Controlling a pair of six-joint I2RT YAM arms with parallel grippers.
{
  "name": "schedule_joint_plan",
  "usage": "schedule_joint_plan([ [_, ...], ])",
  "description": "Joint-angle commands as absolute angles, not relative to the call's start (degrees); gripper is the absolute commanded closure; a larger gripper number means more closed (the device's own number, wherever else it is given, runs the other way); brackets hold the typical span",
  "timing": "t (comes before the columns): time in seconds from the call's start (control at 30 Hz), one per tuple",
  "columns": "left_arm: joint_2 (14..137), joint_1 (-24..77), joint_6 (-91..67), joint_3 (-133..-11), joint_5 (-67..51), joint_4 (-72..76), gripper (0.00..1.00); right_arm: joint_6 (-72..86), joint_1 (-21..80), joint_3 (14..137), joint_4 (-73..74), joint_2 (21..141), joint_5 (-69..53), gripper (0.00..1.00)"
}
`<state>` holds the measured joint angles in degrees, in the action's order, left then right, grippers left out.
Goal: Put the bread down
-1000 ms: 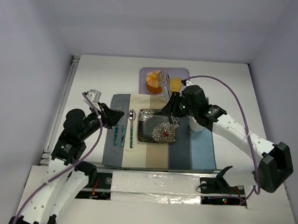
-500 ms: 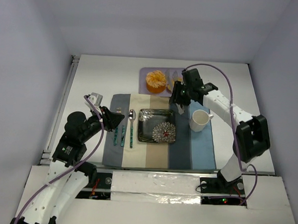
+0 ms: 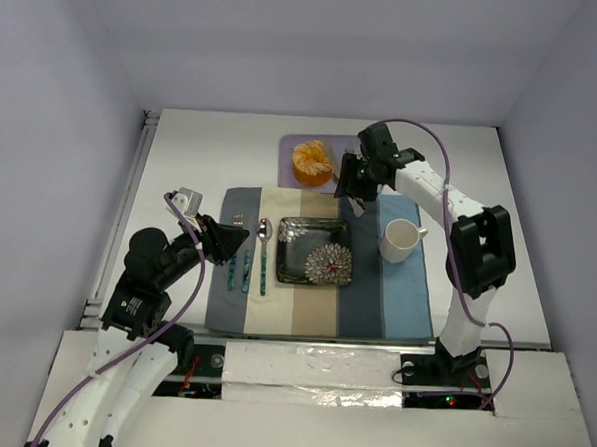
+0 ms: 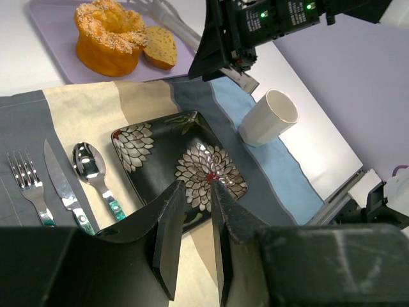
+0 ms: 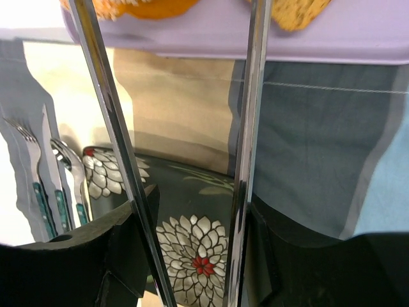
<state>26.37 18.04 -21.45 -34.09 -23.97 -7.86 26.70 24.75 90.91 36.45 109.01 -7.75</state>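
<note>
Right gripper (image 5: 195, 252) is clamped on a pair of shiny metal tongs (image 5: 246, 128). The two long polished arms are spread apart with nothing between them, and they're pointing over the lavender tray. The bread (image 4: 160, 47) isn't in the tongs. It's lying on the flat lavender tray (image 4: 48, 29) at the far side of the white table (image 3: 182, 157): a small oval slice, golden and speckled, with a darker crust. It sits just right of the bigger round orange food (image 4: 108, 35), which has a bumpy, seeded-looking top, and there's a small gap between the two. Near side of the tray is the cloth placemat, striped grey, cream, dark grey and blue. In the middle of it is a glossy black square plate (image 4: 185, 166) with white flowers and red centres, and there's no food on it. Right of the plate there's a plain white mug (image 4: 268, 116), upright, and it looks empty inside. Left of the plate are a spoon (image 4: 92, 169), knife (image 4: 61, 185) and fork (image 4: 29, 182), steel with teal handles, side by side. The left gripper (image 4: 195, 188) hovers over the near-left part of the mat, jaws a narrow gap apart, holding nothing.
</note>
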Motion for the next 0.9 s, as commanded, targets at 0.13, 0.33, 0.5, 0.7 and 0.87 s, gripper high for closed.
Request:
schedule_joint_plan([
  [0.13,26.2,18.4,-20.7,-33.3,-25.3,-4.3,0.79,25.2,24.4,91.8,33.1,109.9,-16.1,0.44],
  [0.33,26.0,18.4,-20.7,-33.3,-25.5,-4.3,0.79,25.6,24.4,92.3,32.5,112.0,-17.1,0.47],
  [0.5,25.4,18.4,-20.8,-33.2,-25.4,-4.1,0.79,25.8,24.4,91.8,31.9,112.2,-17.1,0.52],
  [0.7,25.3,17.8,-20.7,-33.2,-25.5,-4.0,0.8,26.0,24.4,90.2,31.5,111.3,-17.1,0.53],
  [0.87,25.5,17.8,-20.7,-33.2,-25.7,-4.0,0.8,26.0,24.4,88.8,30.9,111.2,-17.1,0.48],
])
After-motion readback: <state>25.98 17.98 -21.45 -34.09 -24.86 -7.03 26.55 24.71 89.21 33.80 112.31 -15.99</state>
